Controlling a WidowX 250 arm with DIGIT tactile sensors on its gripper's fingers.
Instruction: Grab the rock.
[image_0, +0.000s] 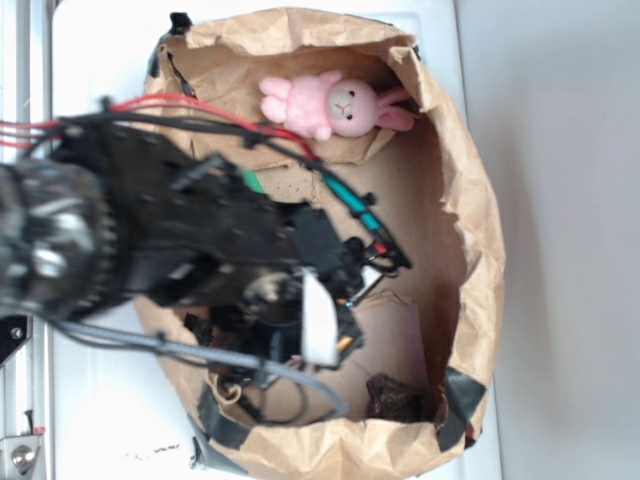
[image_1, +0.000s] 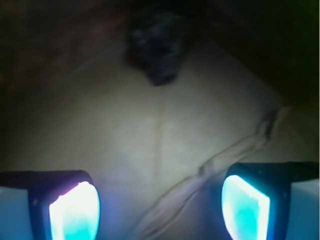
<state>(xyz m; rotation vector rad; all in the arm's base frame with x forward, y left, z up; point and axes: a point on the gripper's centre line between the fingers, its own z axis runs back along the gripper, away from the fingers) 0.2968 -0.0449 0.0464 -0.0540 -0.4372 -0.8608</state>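
bare paper floor (image_1: 165, 130) ahead of spread jaws, rock (image_1: 157, 47) against bag wall (image_0: 470, 240)

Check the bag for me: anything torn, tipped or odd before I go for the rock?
Nothing spilled. The paper bag is crumpled and patched with black tape. The rock sits in its corner, clear of the open tool. The pink plush toy lies on its side.

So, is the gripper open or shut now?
Open. In the wrist view the gripper fingers stand wide apart, with bare paper between them; the rock lies ahead.
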